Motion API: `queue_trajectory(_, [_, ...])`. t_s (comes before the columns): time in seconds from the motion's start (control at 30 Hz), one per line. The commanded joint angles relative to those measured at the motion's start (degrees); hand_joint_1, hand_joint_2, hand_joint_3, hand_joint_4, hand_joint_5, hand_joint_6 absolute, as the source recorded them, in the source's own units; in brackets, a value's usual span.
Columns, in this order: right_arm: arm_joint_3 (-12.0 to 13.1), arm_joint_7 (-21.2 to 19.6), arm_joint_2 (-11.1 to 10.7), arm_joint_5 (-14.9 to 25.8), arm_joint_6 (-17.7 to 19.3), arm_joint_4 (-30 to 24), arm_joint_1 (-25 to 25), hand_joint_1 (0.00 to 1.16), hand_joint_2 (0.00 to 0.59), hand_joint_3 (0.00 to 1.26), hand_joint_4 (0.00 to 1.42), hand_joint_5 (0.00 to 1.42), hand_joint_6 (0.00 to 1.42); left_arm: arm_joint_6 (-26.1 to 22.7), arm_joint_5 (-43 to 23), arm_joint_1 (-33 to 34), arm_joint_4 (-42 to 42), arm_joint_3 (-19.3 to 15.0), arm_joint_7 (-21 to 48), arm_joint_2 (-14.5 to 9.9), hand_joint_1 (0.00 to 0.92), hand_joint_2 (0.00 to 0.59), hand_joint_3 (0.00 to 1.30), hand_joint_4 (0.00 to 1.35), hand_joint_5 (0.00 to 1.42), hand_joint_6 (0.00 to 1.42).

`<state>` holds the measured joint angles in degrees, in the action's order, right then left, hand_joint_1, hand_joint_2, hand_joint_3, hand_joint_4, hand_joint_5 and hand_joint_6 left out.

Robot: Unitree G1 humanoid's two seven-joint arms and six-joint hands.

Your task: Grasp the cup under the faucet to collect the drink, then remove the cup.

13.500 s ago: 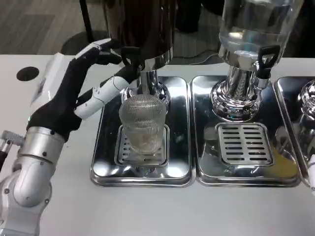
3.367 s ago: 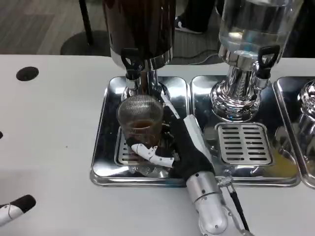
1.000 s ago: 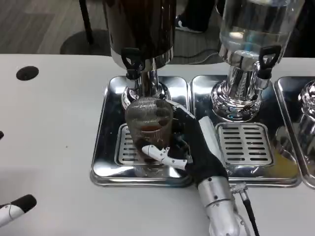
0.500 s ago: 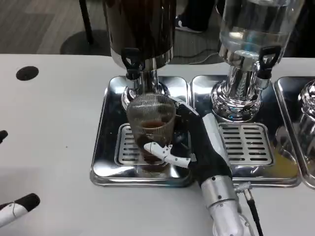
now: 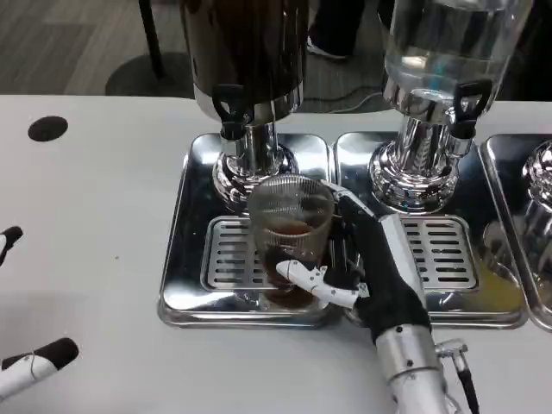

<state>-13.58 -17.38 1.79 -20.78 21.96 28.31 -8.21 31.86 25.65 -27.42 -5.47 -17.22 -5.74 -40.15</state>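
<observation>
Gripping the ribbed clear cup [image 5: 291,237] from its right side, the right hand [image 5: 379,272] sits at the centre of the frame, its black-and-white fingers [image 5: 323,286] wrapped narrow around the cup's lower wall with one white finger crossing the front. The cup stands upright, holding a brown drink in its lower part, over the right end of the slotted grate of the left drip tray [image 5: 185,276]. It is just right of and below the black faucet [image 5: 229,108] of the dark dispenser [image 5: 246,43], no longer directly beneath the spout as seen from here. Whether its base touches the grate or is lifted just off it cannot be told. The silver right forearm [image 5: 414,371] runs down to the lower right edge of the frame.

To the right, the clear dispenser [image 5: 448,43], with water in it, rises on its chrome base above a second drip tray [image 5: 500,306] with its own slotted grate; its black faucet [image 5: 466,103] points down toward that grate. The edge of a third tray [image 5: 535,164] shows at the far right.

At the lower left of the frame only a little of the left hand [image 5: 34,362] shows: a white finger with a black tip lying above the white bench [image 5: 95,216], and another dark tip higher up at the left edge. They are well apart and hold nothing. A round black hole [image 5: 47,128] sits in the bench at the upper left.
</observation>
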Motion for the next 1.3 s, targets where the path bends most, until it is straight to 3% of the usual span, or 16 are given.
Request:
queue_trajectory(0.03, [0.45, 0.23, -0.08, 0.80, 1.94, -3.42, 1.11, 0.85, 0.208, 0.29, 0.33, 0.37, 0.37, -0.56, 1.27, -0.20, 0.61, 0.28, 0.46, 0.14, 0.000, 0.033, 0.00, 0.00, 0.00, 0.00])
queue_trajectory(0.4, [1.33, 1.39, -1.21, 0.82, 2.10, -7.80, 4.08, 0.85, 0.215, 0.29, 0.34, 0.37, 0.37, -1.19, 2.19, -0.06, 1.34, 0.59, 0.73, 0.29, 0.000, 0.033, 0.00, 0.00, 0.00, 0.00])
queue_trajectory(1.3, [3.58, 3.07, -5.38, 1.98, 5.41, -20.92, 18.48, 0.84, 0.222, 0.31, 0.35, 0.38, 0.37, -2.32, 2.74, 0.33, 3.59, 0.92, 1.01, 0.84, 0.000, 0.033, 0.00, 0.00, 0.00, 0.00])
